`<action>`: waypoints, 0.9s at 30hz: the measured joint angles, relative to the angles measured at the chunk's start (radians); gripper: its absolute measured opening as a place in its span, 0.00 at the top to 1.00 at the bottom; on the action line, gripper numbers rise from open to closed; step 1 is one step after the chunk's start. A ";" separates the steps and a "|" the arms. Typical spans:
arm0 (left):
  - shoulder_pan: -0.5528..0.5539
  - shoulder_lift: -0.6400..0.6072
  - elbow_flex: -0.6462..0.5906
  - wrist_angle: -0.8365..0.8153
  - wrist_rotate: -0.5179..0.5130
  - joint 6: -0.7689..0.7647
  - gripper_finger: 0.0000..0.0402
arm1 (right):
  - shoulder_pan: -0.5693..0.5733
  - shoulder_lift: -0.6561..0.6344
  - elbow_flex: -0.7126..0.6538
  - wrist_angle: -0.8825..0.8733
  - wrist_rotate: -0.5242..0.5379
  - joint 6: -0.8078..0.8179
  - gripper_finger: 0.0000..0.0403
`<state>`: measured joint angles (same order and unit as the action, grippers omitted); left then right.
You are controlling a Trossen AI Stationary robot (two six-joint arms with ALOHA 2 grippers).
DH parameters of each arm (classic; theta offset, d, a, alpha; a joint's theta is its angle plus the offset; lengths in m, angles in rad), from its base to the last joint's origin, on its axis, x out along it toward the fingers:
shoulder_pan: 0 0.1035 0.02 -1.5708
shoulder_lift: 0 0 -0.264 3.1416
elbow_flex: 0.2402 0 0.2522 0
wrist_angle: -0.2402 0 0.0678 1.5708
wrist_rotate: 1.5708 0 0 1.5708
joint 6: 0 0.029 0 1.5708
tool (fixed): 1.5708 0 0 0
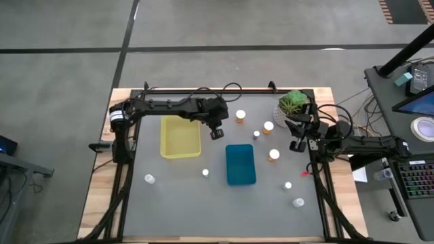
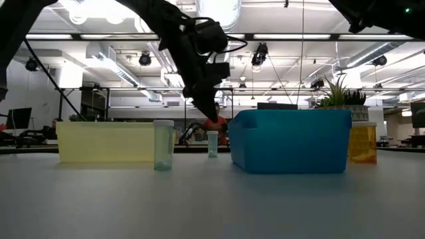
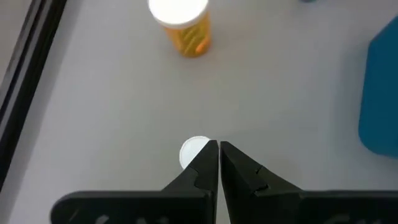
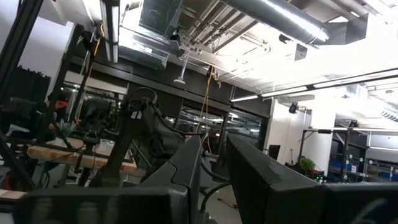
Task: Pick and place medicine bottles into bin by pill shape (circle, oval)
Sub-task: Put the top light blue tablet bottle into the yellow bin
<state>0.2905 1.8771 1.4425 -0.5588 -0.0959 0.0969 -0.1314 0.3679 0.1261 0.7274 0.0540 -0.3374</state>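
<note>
near mat: I count three small clear/white bottles along the front, one more by the teal bin's front corner.
teal bin: one, nothing visible inside.
yellow bin: one, nothing visible inside.
left gripper: fingers pinched together, holding nothing, hanging between the two bins.
orange bottle ahead: upright, white cap, apart from my tips.
right gripper: fingers slightly open and empty, parked at the right edge, pointing up.
far mat: two more orange bottles, one small white one, one potted plant.
risk: descending with shut fingers would knock the bottle over; I must open first.
risk 2: pill shape unreadable from here, wrong bin likely.
</note>
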 joint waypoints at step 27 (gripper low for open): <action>0.000 0.000 -0.013 0.054 -0.053 0.051 0.43 | 0.000 0.000 0.000 -0.013 0.001 -0.015 0.83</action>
<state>0.2907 1.8771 1.4293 -0.5049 -0.1484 0.1483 -0.1314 0.3683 0.1261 0.7144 0.0551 -0.3527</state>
